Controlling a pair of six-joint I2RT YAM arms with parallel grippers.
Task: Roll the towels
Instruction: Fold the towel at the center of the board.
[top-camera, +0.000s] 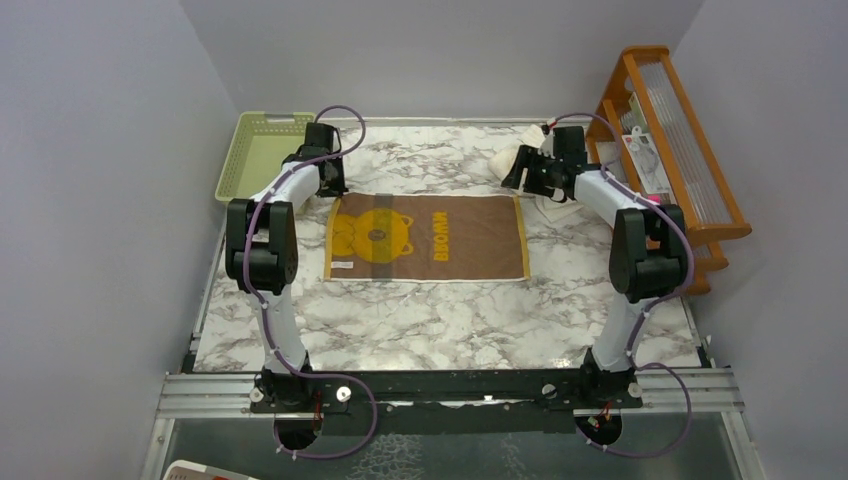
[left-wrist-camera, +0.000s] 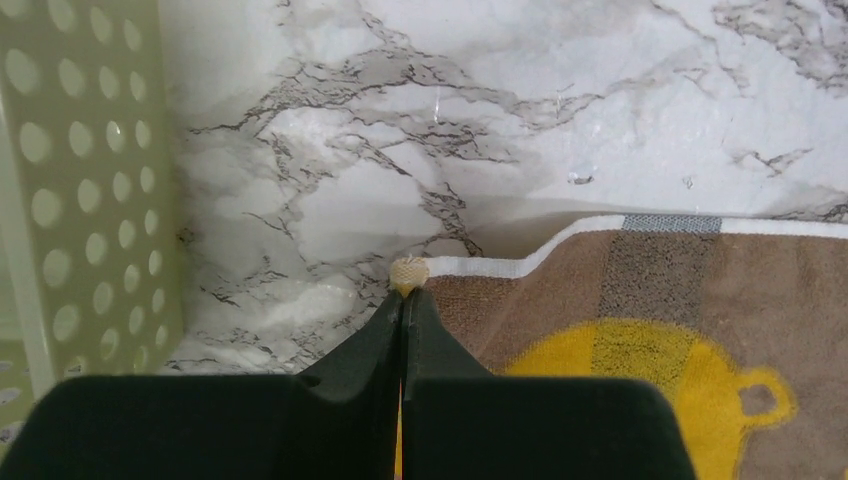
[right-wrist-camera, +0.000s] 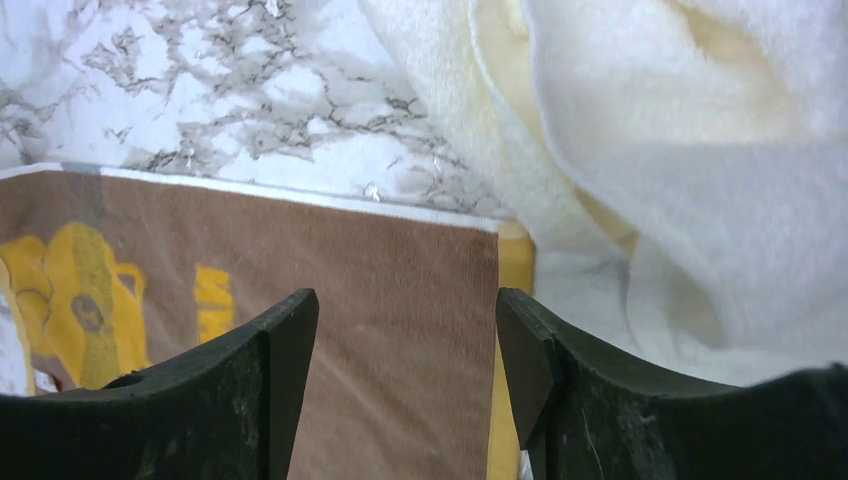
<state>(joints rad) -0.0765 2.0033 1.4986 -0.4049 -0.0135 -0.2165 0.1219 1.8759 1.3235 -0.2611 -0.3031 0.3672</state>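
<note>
The brown towel (top-camera: 430, 238) with the yellow bear print lies flat in the middle of the marble table. My left gripper (left-wrist-camera: 404, 297) is shut on its far left corner; a small nub of the border pokes out past the fingertips, and the edge beside it is lifted slightly. In the top view that gripper (top-camera: 335, 190) sits at the same corner. My right gripper (right-wrist-camera: 407, 320) is open over the brown towel's (right-wrist-camera: 380, 300) far right corner, with nothing between its fingers. The cream-white towel (right-wrist-camera: 680, 150) lies crumpled just beyond it, partly hidden by the right arm in the top view (top-camera: 505, 160).
A light-green perforated basket (top-camera: 262, 152) (left-wrist-camera: 80, 200) stands at the far left, close beside the left gripper. A wooden rack (top-camera: 670, 140) stands along the right wall. Grey walls close in both sides.
</note>
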